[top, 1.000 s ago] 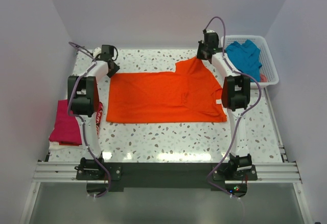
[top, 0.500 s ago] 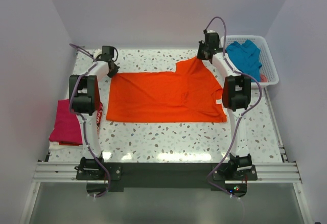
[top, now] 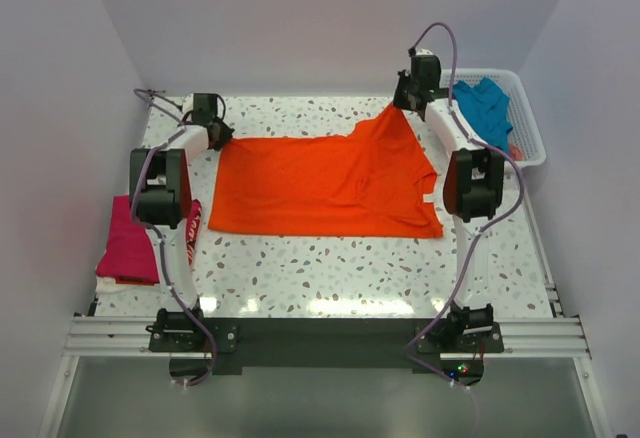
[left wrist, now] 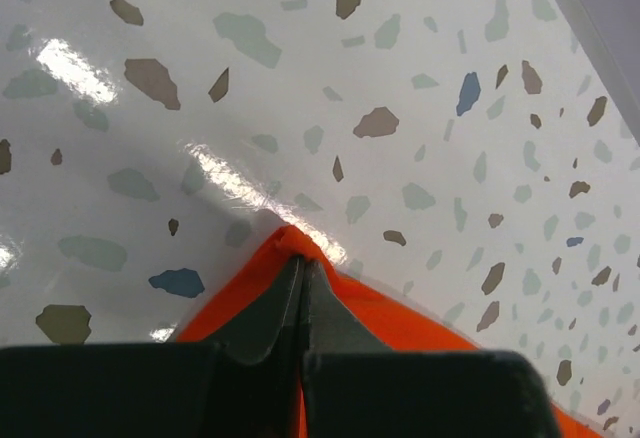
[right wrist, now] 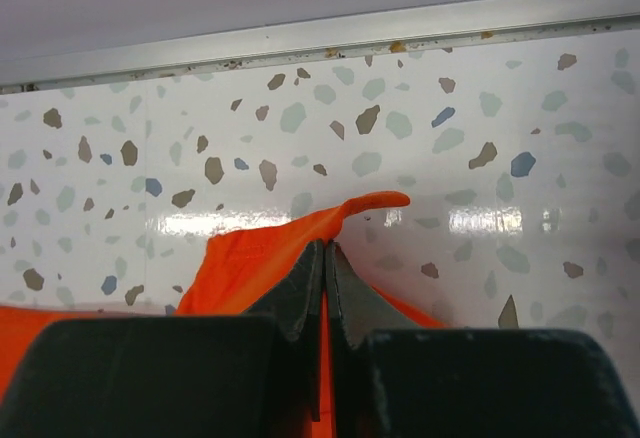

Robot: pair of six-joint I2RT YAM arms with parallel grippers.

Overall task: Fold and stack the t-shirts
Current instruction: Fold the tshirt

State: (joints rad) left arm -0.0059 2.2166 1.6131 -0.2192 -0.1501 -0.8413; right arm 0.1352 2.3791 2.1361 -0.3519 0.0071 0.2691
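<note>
The bright orange t-shirt (top: 320,186) lies spread across the middle of the speckled table. My left gripper (top: 222,135) is shut on its far left corner, and that cloth (left wrist: 360,308) shows around the closed jaws in the left wrist view. My right gripper (top: 402,103) is shut on its far right corner, lifting it into a peak; the pinched cloth (right wrist: 260,258) shows in the right wrist view. The magenta-pink t-shirt (top: 128,243) lies folded at the table's left edge. The teal-blue t-shirt (top: 482,108) lies crumpled in the basket.
A white plastic lattice basket (top: 528,143) stands at the back right corner. The back wall runs just behind both grippers, with a metal rail (right wrist: 320,43) along the table's far edge.
My right gripper has moved up and to the right, lifting the orange shirt's far right corner. My left gripper has shifted slightly left and back with its corner.
</note>
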